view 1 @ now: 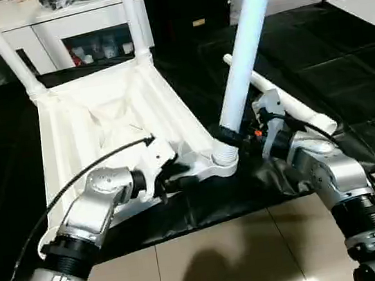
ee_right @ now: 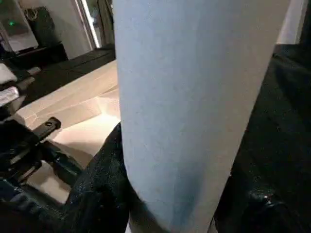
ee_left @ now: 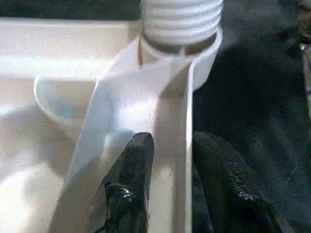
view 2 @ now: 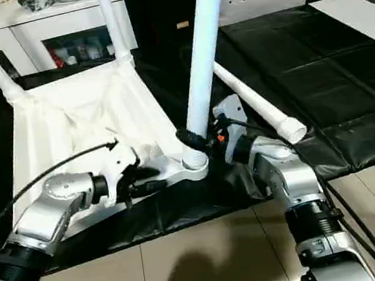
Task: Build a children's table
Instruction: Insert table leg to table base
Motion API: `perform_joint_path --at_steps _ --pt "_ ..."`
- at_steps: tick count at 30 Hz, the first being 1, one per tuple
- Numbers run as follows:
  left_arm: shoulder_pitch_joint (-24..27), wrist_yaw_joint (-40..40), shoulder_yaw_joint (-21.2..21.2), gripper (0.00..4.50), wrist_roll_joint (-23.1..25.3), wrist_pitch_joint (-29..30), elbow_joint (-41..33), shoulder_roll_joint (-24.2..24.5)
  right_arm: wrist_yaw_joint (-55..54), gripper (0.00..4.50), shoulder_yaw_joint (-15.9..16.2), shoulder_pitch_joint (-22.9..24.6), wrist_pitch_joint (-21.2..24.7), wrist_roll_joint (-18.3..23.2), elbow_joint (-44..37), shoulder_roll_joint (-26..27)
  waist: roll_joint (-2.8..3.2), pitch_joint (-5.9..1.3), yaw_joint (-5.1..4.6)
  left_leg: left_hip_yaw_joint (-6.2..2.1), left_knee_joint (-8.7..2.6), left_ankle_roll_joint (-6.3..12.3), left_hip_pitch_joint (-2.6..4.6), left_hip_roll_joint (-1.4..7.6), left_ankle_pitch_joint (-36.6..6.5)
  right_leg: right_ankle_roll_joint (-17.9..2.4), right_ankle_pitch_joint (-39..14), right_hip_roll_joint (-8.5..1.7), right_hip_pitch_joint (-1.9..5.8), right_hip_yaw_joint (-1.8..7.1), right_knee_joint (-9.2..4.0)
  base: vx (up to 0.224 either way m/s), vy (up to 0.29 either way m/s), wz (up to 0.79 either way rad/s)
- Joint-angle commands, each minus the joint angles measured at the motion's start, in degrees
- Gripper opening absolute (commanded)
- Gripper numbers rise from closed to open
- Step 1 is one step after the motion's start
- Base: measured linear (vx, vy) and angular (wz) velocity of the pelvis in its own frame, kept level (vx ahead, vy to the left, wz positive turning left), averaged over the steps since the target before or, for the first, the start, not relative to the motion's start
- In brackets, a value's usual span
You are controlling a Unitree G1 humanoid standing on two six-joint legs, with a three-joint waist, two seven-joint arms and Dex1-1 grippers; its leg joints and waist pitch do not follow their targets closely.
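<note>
Three legs: upright in the inverted tabletop (view 1: 100,118); two far legs, one (view 1: 3,44) and the other (view 1: 132,19), are seated in the far corners; the third leg (view 1: 244,48) is being threaded into the near corner socket (view 1: 224,160); a fourth leg (view 1: 282,95) is left lying on the black mat (view 1: 344,62) just beyond the right gripper.
Tabletop place: laid underside up on the black mat, its near edge towards the robot; a white cabinet (view 1: 74,30) is seen behind it.
Right gripper (view 1: 239,136): its fingers are clamped on the third leg just above the threaded end; the leg is seen tilted a little towards the far right.
Left gripper (view 1: 172,177): its fingers (ee_left: 131,179) are set astride a rib of the tabletop beside the socket, one on each side; whether the rib is truly pinched cannot be told.
Thread state: several turns are exposed above the socket rim in the left wrist view, so the leg is probably only partly seated.
Method: the leg should be brought square to the socket before more turning, lest the thread be crossed; the tabletop should be held down firmly by the left gripper so that it is not spun along; turning should be done in short strokes with regrasps low on the leg; tightening should be ended once the thread is hidden.
</note>
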Motion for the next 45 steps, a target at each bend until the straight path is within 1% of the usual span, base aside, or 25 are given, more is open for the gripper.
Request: perform_joint_path --at_steps 1,3,5,6,9,10,12,13,14,15,17,21,23,27,28,32,34,37,38,40,41,42,43,44,45 --pt "-0.65 -0.22 0.14 1.31 0.70 -0.66 0.97 0.31 1.35 1.88 1.11 -0.10 1.26 -0.62 -1.86 -0.50 -0.52 -4.97 0.01 0.10 -3.75 3.88 0.16 1.37 -5.30 -9.59 -12.06 -3.17 4.22 3.11 -4.15 0.000 0.000 0.00" --pt "-0.64 -0.32 0.12 1.20 0.74 -0.86 1.24 0.30 1.76 1.88 1.59 -0.27 1.66 -0.89 -1.81 -0.73 -0.54 -5.02 0.04 0.04 -3.74 3.83 0.11 1.44 -5.06 -9.57 -11.79 -3.21 4.28 3.14 -4.03 0.000 0.000 0.00" --pt "-0.68 -0.49 -0.01 0.88 0.89 -1.57 1.86 0.34 2.01 1.88 2.27 -0.71 1.67 -1.58 -1.39 -1.00 -0.50 -5.00 0.04 0.04 -3.72 3.94 0.07 1.37 -4.89 -9.56 -11.79 -3.19 4.28 3.12 -4.08 0.000 0.000 0.00" --pt "-0.75 -0.55 -0.02 0.88 1.06 -2.19 2.31 0.27 1.74 1.88 2.25 -1.15 1.70 -1.70 -0.85 -0.91 -0.63 -4.97 0.01 0.07 -3.74 3.88 0.08 1.39 -5.00 -9.51 -11.97 -3.19 4.28 3.14 -4.09 0.000 0.000 0.00" --pt "-0.97 -1.27 0.08 0.75 1.14 -3.75 3.45 -0.09 2.01 1.88 3.17 -2.38 2.33 -2.57 0.61 -1.39 -0.57 -4.85 -0.02 0.10 -3.79 3.66 0.16 1.32 -5.57 -9.28 -13.21 -3.15 4.23 3.11 -4.27 0.000 0.000 0.00" --pt "-1.06 -1.59 0.03 0.51 1.11 -4.14 3.76 -0.16 2.34 1.88 3.63 -2.77 2.68 -3.04 1.08 -1.62 -0.53 -4.77 -0.06 0.11 -3.86 3.43 0.23 1.30 -6.58 -9.01 -14.71 -3.17 4.20 3.07 -4.46 0.000 0.000 0.00" --pt "-1.18 -2.22 -0.65 0.44 1.66 -4.86 4.42 -0.01 2.84 1.88 4.61 -3.64 3.47 -4.00 2.29 -1.97 -0.56 -4.71 -0.03 0.09 -3.93 3.09 0.35 1.34 -7.22 -8.52 -16.15 -3.22 4.23 3.08 -4.58 0.000 0.000 0.00" --pt "-1.20 -2.44 -0.99 0.44 1.97 -5.18 4.70 0.09 3.25 1.88 5.40 -4.12 3.92 -4.69 3.06 -2.31 -0.53 -4.50 -0.08 0.11 -4.07 2.79 0.42 1.36 -8.33 -8.00 -18.24 -3.28 4.18 3.08 -4.88 0.000 0.000 0.00" --pt "-1.20 -2.44 -0.99 0.36 1.97 -5.18 4.70 0.09 3.25 1.88 5.40 -4.12 3.92 -4.69 3.06 -2.31 -0.53 -4.50 -0.08 0.11 -4.07 2.79 0.42 1.36 -8.33 -8.00 -18.24 -3.28 4.18 3.08 -4.88 0.000 0.000 0.00" --pt "-1.26 -2.76 -1.28 0.23 2.19 -5.54 4.91 0.19 3.46 1.88 6.06 -4.50 3.98 -5.26 3.72 -2.59 -0.51 -4.34 -0.18 0.05 -4.26 2.24 0.77 1.43 -10.35 -7.76 -20.39 -3.28 4.08 3.07 -5.11 0.000 0.000 0.00" --pt "-1.15 -4.73 -2.02 0.03 2.59 -7.73 5.10 0.51 3.69 1.88 6.90 -5.50 4.70 -6.20 5.42 -2.80 -0.59 -4.35 -0.20 -0.06 -4.37 1.89 0.80 1.40 -10.86 -7.42 -21.28 -3.32 4.22 3.11 -5.17 0.000 0.000 0.00" --pt "-0.92 -6.68 -3.02 0.01 3.19 -9.75 4.94 1.05 4.85 1.88 8.10 -6.52 4.48 -7.40 7.34 -3.06 -0.54 -4.61 -0.28 -0.11 -4.30 1.95 0.74 1.52 -9.59 -8.17 -18.22 -3.34 4.31 3.24 -4.75 0.000 0.000 0.00" --pt "-1.06 -7.91 -3.39 0.00 3.32 -10.86 4.57 1.20 5.29 1.88 8.15 -7.50 4.00 -7.57 9.33 -2.68 -0.67 -4.74 -0.25 -0.05 -4.18 2.18 0.62 1.52 -8.60 -9.41 -15.54 -3.36 4.41 3.29 -4.37 0.000 0.000 0.00" --pt "-1.32 -7.97 -3.36 0.00 3.45 -10.89 4.35 1.17 5.90 1.88 8.13 -7.96 3.59 -7.62 11.14 -2.49 -0.64 -4.76 -0.19 0.03 -4.15 2.47 0.70 1.59 -8.22 -9.82 -14.81 -3.38 4.40 3.28 -4.34 0.000 0.000 0.00" --pt "-1.78 -7.22 -2.76 0.00 3.66 -11.19 5.39 0.65 6.80 1.88 7.62 -7.78 3.53 -6.73 11.96 -2.29 -0.88 -4.75 -0.17 0.05 -4.16 2.54 0.70 1.57 -8.32 -9.83 -15.27 -3.37 4.42 3.24 -4.33 0.000 0.000 0.00" --pt "-2.01 -6.25 -1.99 0.00 3.47 -11.07 6.26 0.15 7.43 1.88 5.86 -6.98 3.51 -4.85 12.85 -1.89 -0.82 -4.67 -0.18 0.04 -4.27 2.29 0.81 1.62 -9.54 -9.10 -17.45 -3.42 4.37 3.22 -4.71 0.000 0.000 0.00" --pt "-1.92 -5.87 -1.41 0.00 3.05 -10.84 6.45 -0.12 7.38 1.88 4.07 -6.11 2.94 -3.66 13.76 -1.59 -0.83 -4.73 -0.07 0.03 -4.30 2.25 0.84 1.67 -9.63 -9.14 -17.17 -3.45 4.32 3.26 -4.73 0.000 0.000 0.00" --pt "-1.93 -5.77 -0.86 0.00 2.64 -10.47 6.66 -0.47 6.99 1.88 0.69 -4.49 0.36 -1.54 15.23 -0.92 -0.89 -4.86 0.02 0.02 -4.30 2.47 0.82 1.70 -9.28 -9.56 -15.95 -3.47 4.36 3.23 -4.59 0.000 0.000 0.00" --pt "-1.93 -5.77 -0.86 0.00 2.64 -10.47 6.66 -0.47 6.99 1.88 0.68 -4.49 0.36 -1.53 15.23 -0.92 -0.72 -4.86 0.00 0.01 -4.30 2.55 0.79 1.71 -9.24 -9.75 -15.71 -3.43 4.32 3.21 -4.59 0.000 0.000 0.00" --pt "-1.91 -5.78 -0.60 0.00 2.45 -10.29 6.73 -0.63 7.04 1.88 -1.45 -3.17 -0.80 0.28 15.48 -0.31 -0.77 -4.91 0.09 0.06 -4.28 2.87 0.83 1.72 -9.11 -9.87 -15.36 -3.52 4.34 3.26 -4.63 0.000 0.000 0.00" --pt "-1.95 -5.77 -0.42 0.00 2.41 -10.27 6.88 -0.75 6.94 1.88 -2.55 -2.40 -1.19 1.19 15.59 0.06 -0.16 -4.94 0.14 -0.02 -4.26 2.88 0.80 1.67 -9.31 -9.90 -15.55 -3.50 4.35 3.18 -4.53 0.000 0.000 0.00" --pt "-2.03 -5.72 -0.23 0.00 2.35 -10.23 7.15 -0.91 7.03 1.88 -3.48 -0.99 -2.45 1.97 15.37 0.52 0.08 -4.95 0.06 -0.02 -4.29 2.86 0.83 1.70 -9.52 -9.85 -15.42 -3.43 4.32 3.14 -4.65 0.000 0.000 0.00" --pt "-2.12 -5.68 -0.08 0.00 2.35 -10.25 7.41 -1.05 7.22 1.88 -4.13 0.10 -3.57 2.42 15.26 0.90 -0.36 -4.95 0.01 0.05 -4.29 3.04 0.82 1.68 -9.77 -9.78 -15.10 -3.43 4.32 3.12 -4.83 0.000 0.000 0.00" --pt "-2.19 -5.60 0.00 0.00 2.31 -10.22 7.52 -1.14 7.12 1.88 -4.46 0.76 -3.99 2.59 15.11 1.13 -0.11 -5.02 0.07 -0.03 -4.31 3.08 0.76 1.61 -9.90 -9.80 -15.33 -3.45 4.42 3.09 -4.72 0.000 0.000 0.00" --pt "-2.28 -5.56 0.09 0.00 2.26 -10.21 7.67 -1.24 6.93 1.88 -4.63 1.41 -4.82 2.53 15.03 1.34 -0.22 -5.03 0.04 -0.01 -4.33 3.15 0.76 1.62 -9.84 -9.70 -15.52 -3.42 4.41 3.07 -4.81 0.000 0.000 0.00"
